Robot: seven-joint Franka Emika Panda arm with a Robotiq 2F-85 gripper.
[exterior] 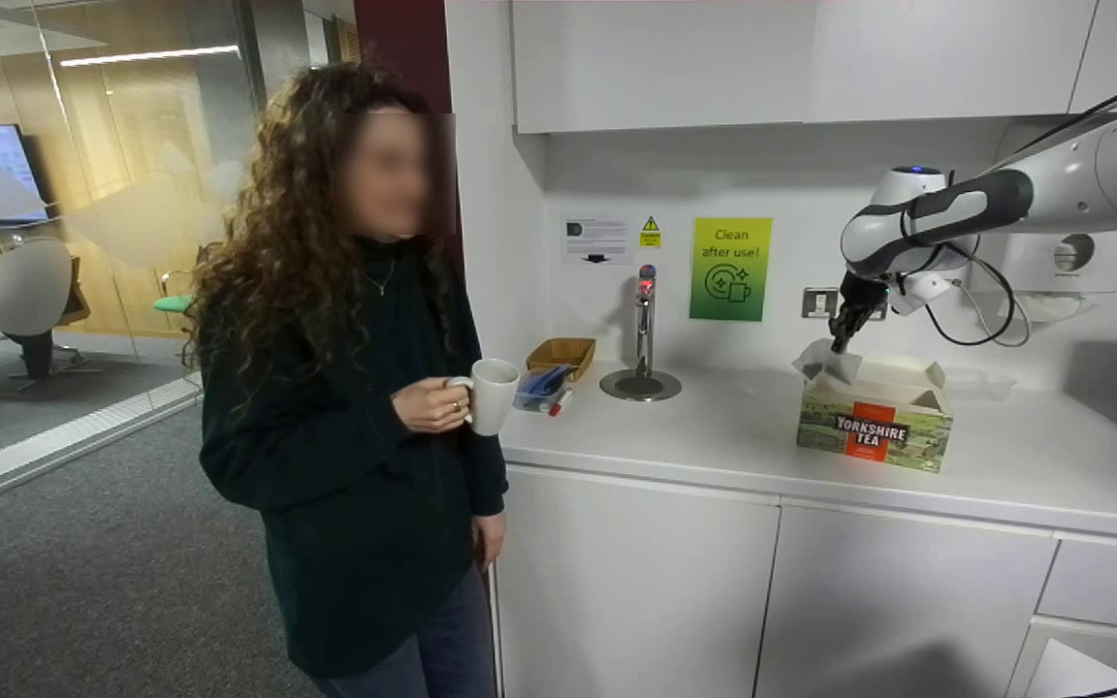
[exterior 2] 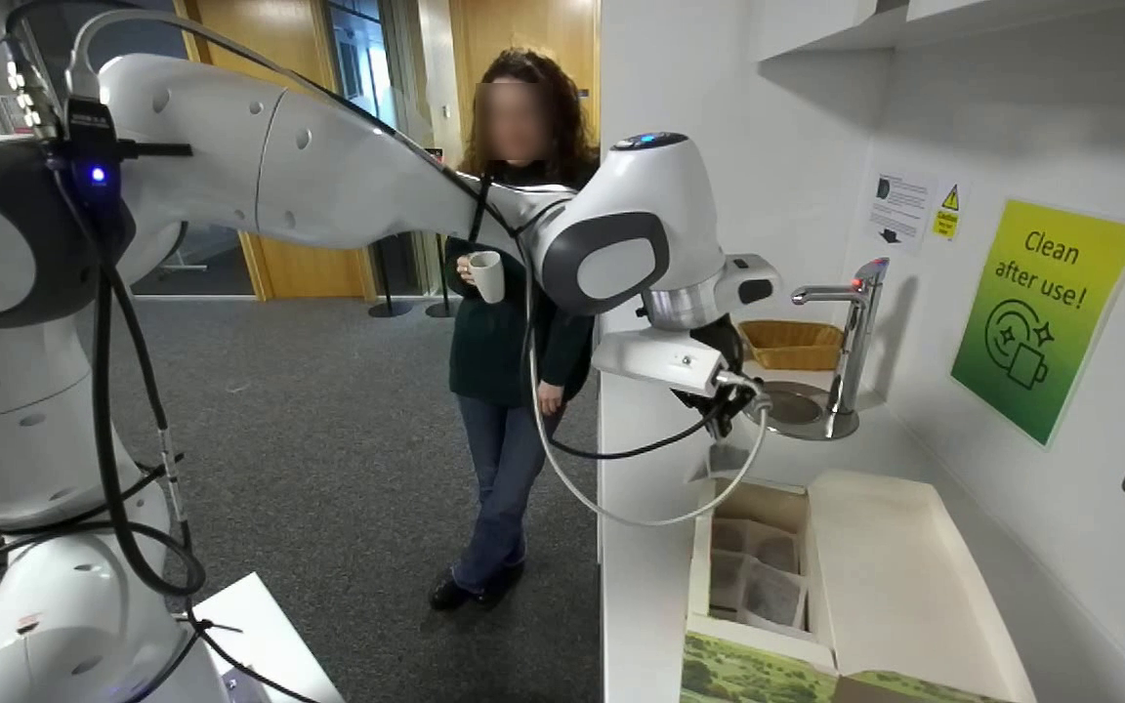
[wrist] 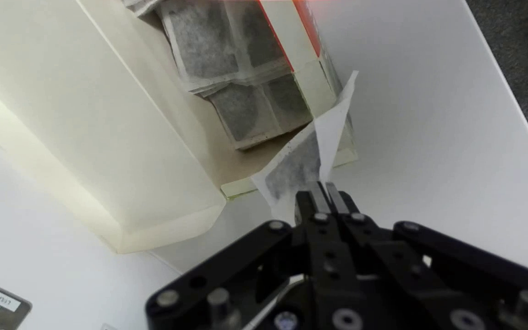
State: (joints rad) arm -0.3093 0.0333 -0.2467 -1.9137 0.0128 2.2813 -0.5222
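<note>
One teabag (wrist: 294, 168) in the closed end effector (wrist: 325, 187)

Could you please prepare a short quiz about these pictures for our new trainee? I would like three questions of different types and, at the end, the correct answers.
1. Multiple choice: what is pinched in the robot's hand? a) a spoon; b) a tea bag; c) a plate.
2. True or false: the Yorkshire Tea box is closed.
3. Fill in the missing word: the standing person holds a white ____.

Key: 1. b. 2. False: the Yorkshire Tea box stands open, with more tea bags inside. 3. mug.
</note>
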